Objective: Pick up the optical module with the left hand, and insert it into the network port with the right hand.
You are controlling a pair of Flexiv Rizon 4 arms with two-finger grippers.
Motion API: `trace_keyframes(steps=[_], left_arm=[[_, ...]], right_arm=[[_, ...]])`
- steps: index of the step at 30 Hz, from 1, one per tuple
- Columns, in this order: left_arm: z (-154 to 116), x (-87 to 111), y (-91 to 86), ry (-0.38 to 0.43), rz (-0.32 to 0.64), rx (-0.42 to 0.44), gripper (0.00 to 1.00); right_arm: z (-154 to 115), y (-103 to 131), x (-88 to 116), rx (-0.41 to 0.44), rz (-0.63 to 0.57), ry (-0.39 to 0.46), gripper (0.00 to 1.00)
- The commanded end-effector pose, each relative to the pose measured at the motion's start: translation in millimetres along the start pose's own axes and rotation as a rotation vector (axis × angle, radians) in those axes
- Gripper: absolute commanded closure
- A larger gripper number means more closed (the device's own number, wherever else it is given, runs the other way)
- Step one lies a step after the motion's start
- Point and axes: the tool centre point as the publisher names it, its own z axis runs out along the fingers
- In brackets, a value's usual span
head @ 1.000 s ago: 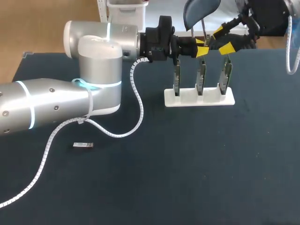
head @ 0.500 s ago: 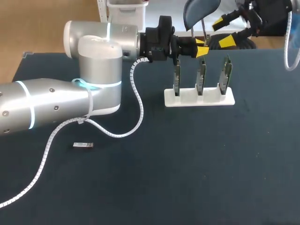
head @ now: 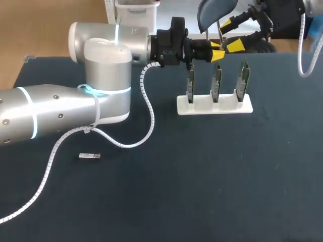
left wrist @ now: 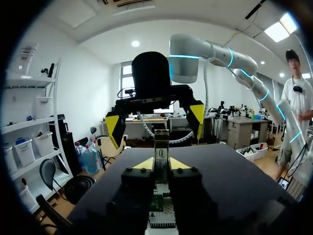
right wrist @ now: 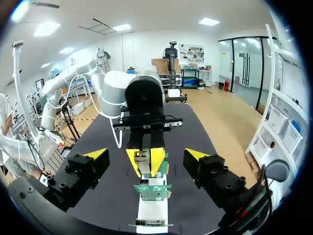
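Handover looked next: the left fingers (head: 216, 54) gripped the module (left wrist: 161, 152) above the far stand (head: 214, 107), and the right fingers (head: 234, 46), spread wide, faced it. They would need to close squarely on its free end. Upright boards (head: 216, 80) crowded below; a spare module (head: 89, 156) lay near left on the counter (head: 202, 176).

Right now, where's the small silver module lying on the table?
In the head view, the small silver module lies flat on the left side of the table, beside the white coiled cable and far from the white stand.
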Motion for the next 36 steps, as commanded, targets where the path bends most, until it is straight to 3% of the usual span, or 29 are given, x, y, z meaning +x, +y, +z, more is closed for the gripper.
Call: trace_keyframes(steps=[1,15,16,17,18,36], left_arm=[[-0.7,0.3,-2.1,-0.003,0.002,-0.006,1.00],[-0.7,0.3,-2.1,-0.003,0.002,-0.006,1.00],[-0.7,0.3,-2.1,-0.003,0.002,-0.006,1.00],[-0.7,0.3,-2.1,-0.003,0.002,-0.006,1.00],[-0.7,0.3,-2.1,-0.003,0.002,-0.006,1.00],[-0.7,0.3,-2.1,-0.003,0.002,-0.006,1.00]], right_arm=[[4.0,-1.3,-1.4,0.001,0.001,-0.001,0.00],[6.5,-1.7,-2.9,0.000,0.002,0.000,0.00],[6.5,-1.9,-3.1,-0.002,0.003,-0.001,0.55],[6.6,-2.0,-3.1,-0.002,0.003,-0.002,0.89],[6.6,-2.1,-3.1,-0.002,0.003,-0.003,1.00],[10.6,-3.7,-2.4,-0.010,0.000,0.000,1.00]])
